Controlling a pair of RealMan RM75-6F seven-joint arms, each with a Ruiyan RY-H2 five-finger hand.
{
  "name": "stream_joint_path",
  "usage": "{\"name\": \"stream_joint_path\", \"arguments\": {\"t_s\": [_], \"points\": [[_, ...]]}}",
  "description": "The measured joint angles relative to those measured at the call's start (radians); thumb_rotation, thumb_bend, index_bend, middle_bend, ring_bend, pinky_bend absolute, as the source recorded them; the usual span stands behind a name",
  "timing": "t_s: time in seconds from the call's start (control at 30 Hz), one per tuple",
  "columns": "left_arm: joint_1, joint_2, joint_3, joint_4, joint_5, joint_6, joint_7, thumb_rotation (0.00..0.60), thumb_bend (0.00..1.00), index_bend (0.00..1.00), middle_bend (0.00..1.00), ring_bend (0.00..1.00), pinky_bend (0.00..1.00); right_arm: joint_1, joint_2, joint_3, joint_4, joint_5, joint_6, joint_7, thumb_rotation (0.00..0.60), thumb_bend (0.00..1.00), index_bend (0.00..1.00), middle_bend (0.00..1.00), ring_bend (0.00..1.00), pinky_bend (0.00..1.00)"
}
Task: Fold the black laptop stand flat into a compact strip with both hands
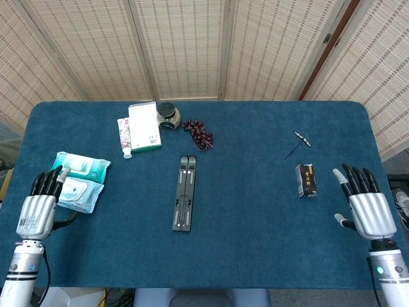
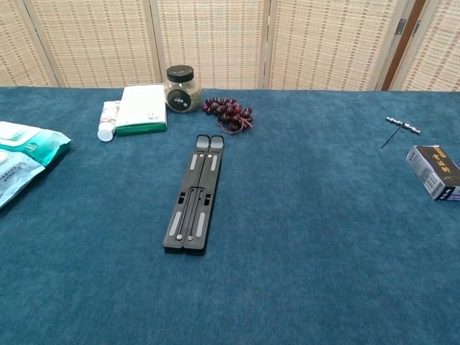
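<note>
- Black folding laptop stand (image 1: 184, 193) lying flat on the blue cloth-covered table (image 1: 255, 243), closed into one narrow strip of two bars pressed side by side; long axis running toward the bamboo screen (image 1: 185, 45) at the back.
- Nothing touching the stand; both hands well apart from it.
- Left hand (image 1: 38, 208) at the near left edge of the table, far left of the stand, back of the hand up, fingers extended and slightly apart, holding nothing. Seen in the head view only.
- Right hand (image 1: 367, 208) at the near right edge, far right of the stand, back up, fingers straight and spread, thumb out to the side, holding nothing. Head view only.
- Two teal-and-white soft packs of wet wipes (image 1: 77, 182) left of the stand, just beside the left fingertips; contact cannot be judged.
- White-and-green flat carton (image 1: 144, 126) behind and left of the stand, with a small white tube (image 1: 124, 137) along its left side.
- Round clear jar with black lid (image 2: 180, 88) behind the stand, just right of the carton.
- Bunch of dark red grapes (image 2: 228, 113) directly behind the far end of the stand, near but apart.
- Small black box with yellow print (image 1: 307, 180) right of the stand, between it and the right hand.
- Thin metal corkscrew-like tool (image 1: 298, 143) behind that box.
</note>
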Motion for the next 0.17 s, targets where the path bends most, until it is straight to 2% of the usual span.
{"name": "stream_joint_path", "arguments": {"t_s": [0.17], "points": [[0.057, 0.017, 0.033, -0.053, 0.027, 0.05, 0.03, 0.6, 0.15, 0.03, 0.03, 0.06, 0.0, -0.075, -0.003, 0.002, 0.0, -0.02, 0.036, 0.014, 0.6, 0.04, 0.0, 0.0, 0.0, 0.0]]}}
